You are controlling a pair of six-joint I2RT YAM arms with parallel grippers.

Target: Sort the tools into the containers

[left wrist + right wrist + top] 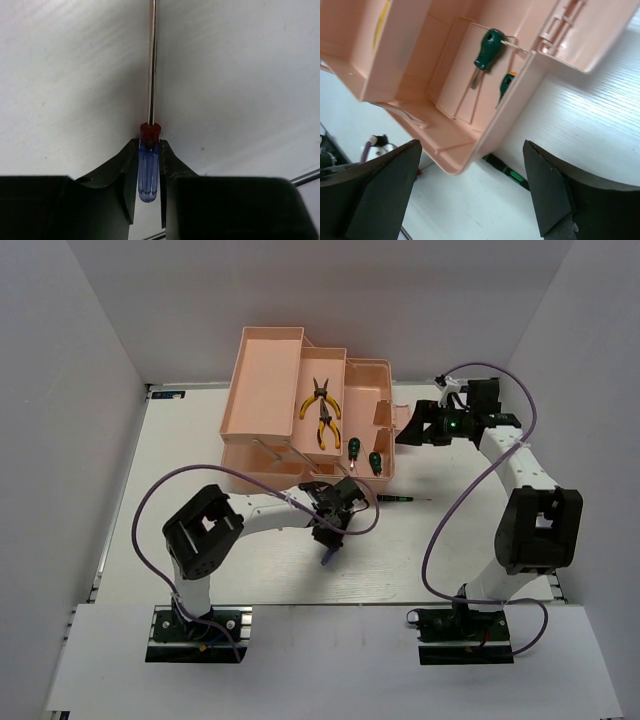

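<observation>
Two dark fingers (125,165) of the left gripper (149,150) were clamped on the slim screwdriver with the clear blue handle (148,175), its steel shaft pointing straight ahead of them. The right gripper (470,190) hung wide open and empty, the translucent peach-pink plastic toolbox (400,60) just ahead of it. Pinched so narrowly, the tool might swivel, I thought, and its long shaft snag the box's rim.
</observation>
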